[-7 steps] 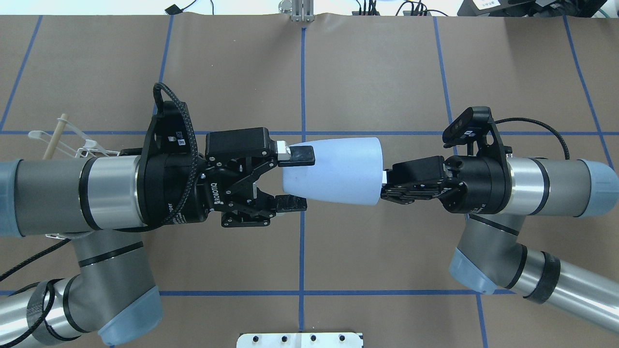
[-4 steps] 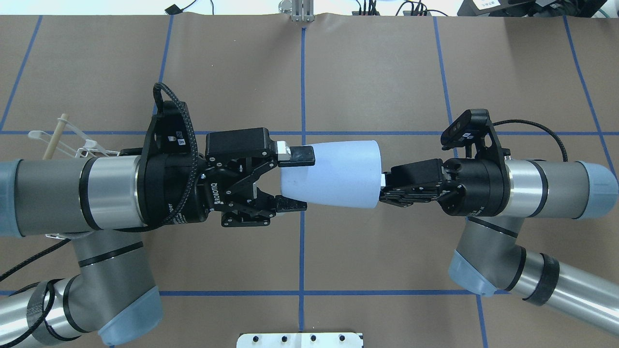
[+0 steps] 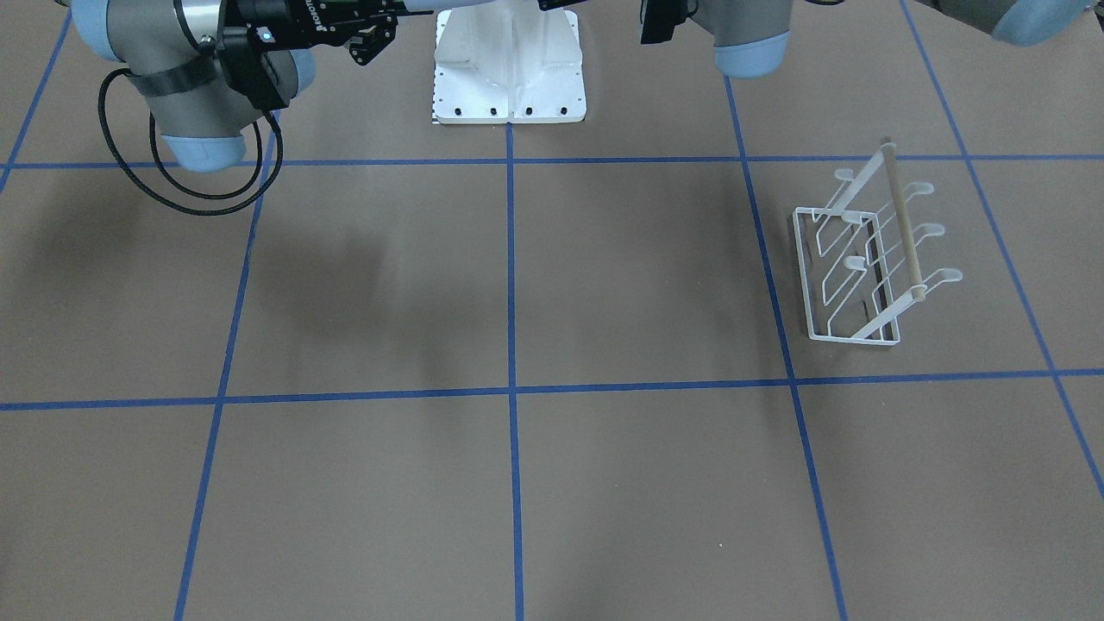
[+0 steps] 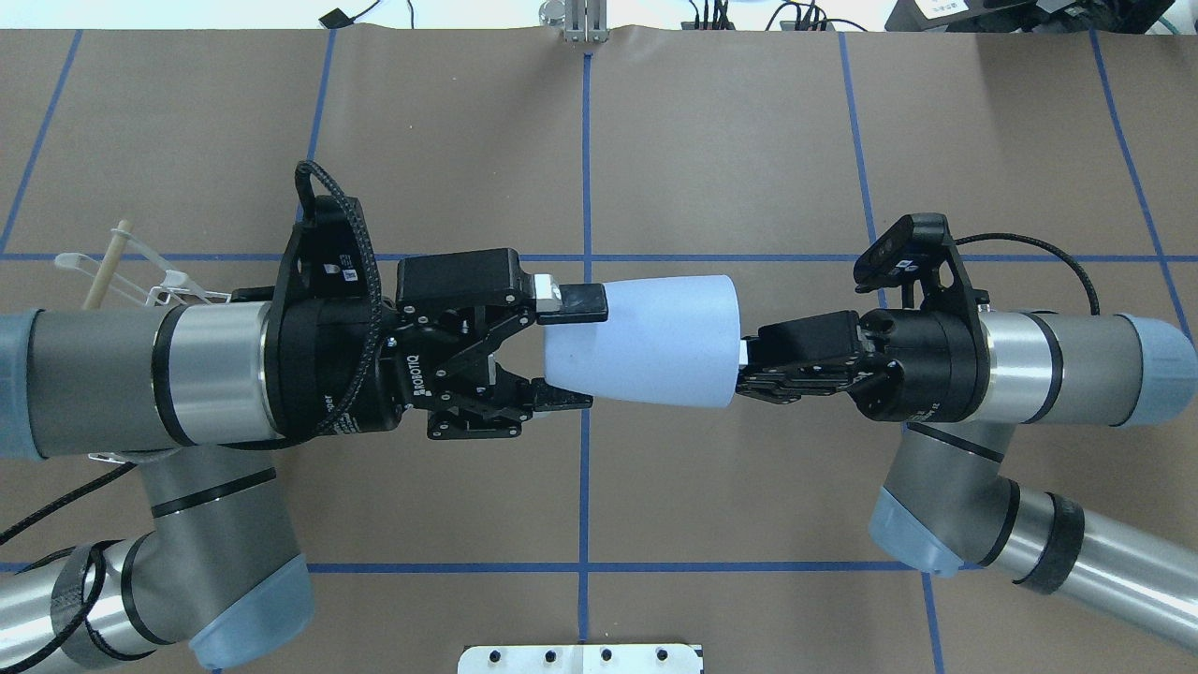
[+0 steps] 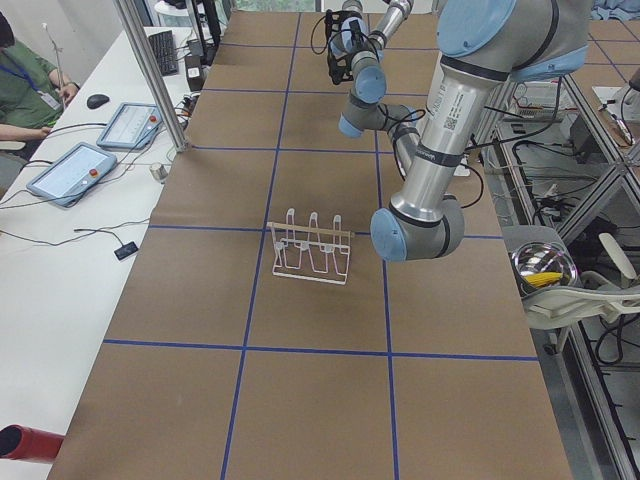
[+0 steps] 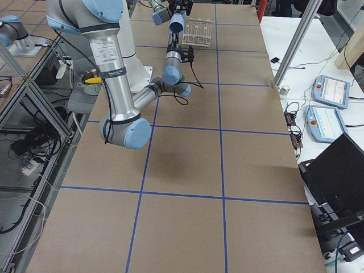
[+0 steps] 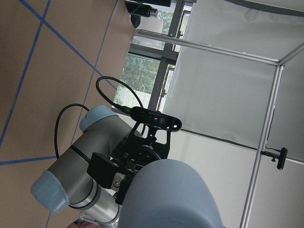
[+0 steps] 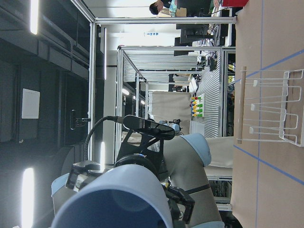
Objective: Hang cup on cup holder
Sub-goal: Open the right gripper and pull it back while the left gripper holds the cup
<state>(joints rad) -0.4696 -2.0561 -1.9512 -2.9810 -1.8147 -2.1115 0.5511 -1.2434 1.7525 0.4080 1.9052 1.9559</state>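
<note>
Above the brown bench (image 4: 749,140), we see the light blue cup (image 4: 646,342) held sideways in mid-air between two claws. "ROBOTIQ" is printed on the left claw (image 4: 599,351), which is spread wide, its fingers straddling the cup's narrow base. The right claw (image 4: 744,360) is clenched on the wide rim. The white wire cup holder (image 3: 903,228) stands on the bench, off to the robot's left.
</note>
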